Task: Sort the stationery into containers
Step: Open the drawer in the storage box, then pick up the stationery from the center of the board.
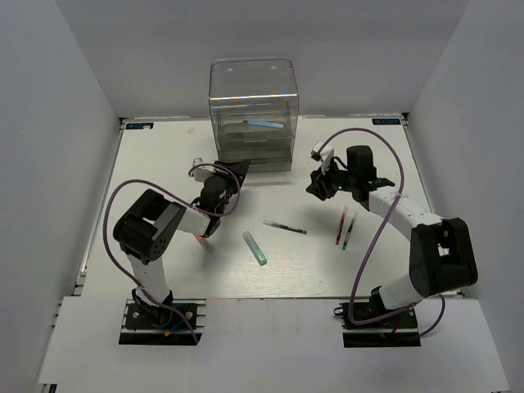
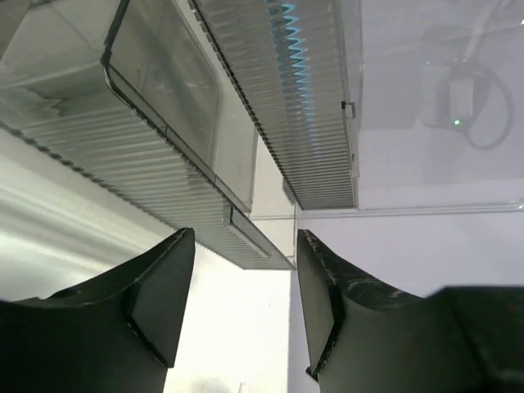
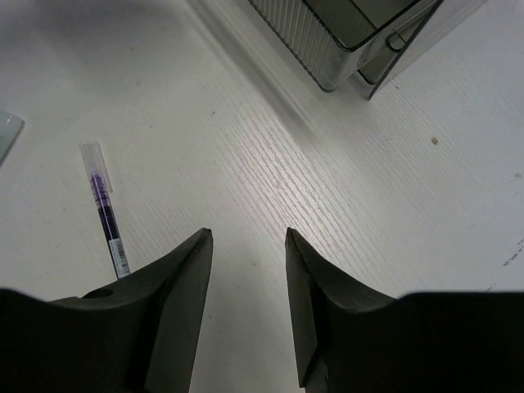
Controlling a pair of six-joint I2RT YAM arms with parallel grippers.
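Observation:
The clear drawer unit (image 1: 254,102) stands at the back centre, its lower drawers (image 1: 260,157) pulled out a little. A light blue pen (image 1: 266,124) lies in an upper drawer; it shows through a ribbed drawer bottom in the left wrist view (image 2: 295,49). On the table lie a thin dark pen (image 1: 285,227), a pale green-tipped marker (image 1: 255,247), a red pen (image 1: 339,228) and a teal pen (image 1: 350,230). My left gripper (image 1: 235,175) is open and empty just below the drawer fronts (image 2: 246,237). My right gripper (image 1: 319,183) is open and empty above bare table (image 3: 246,233), with the dark pen (image 3: 106,217) to its left.
A small orange-tipped item (image 1: 199,237) shows partly under my left forearm. White walls close the table on the left, back and right. The drawer unit's corner (image 3: 360,37) is ahead of my right gripper.

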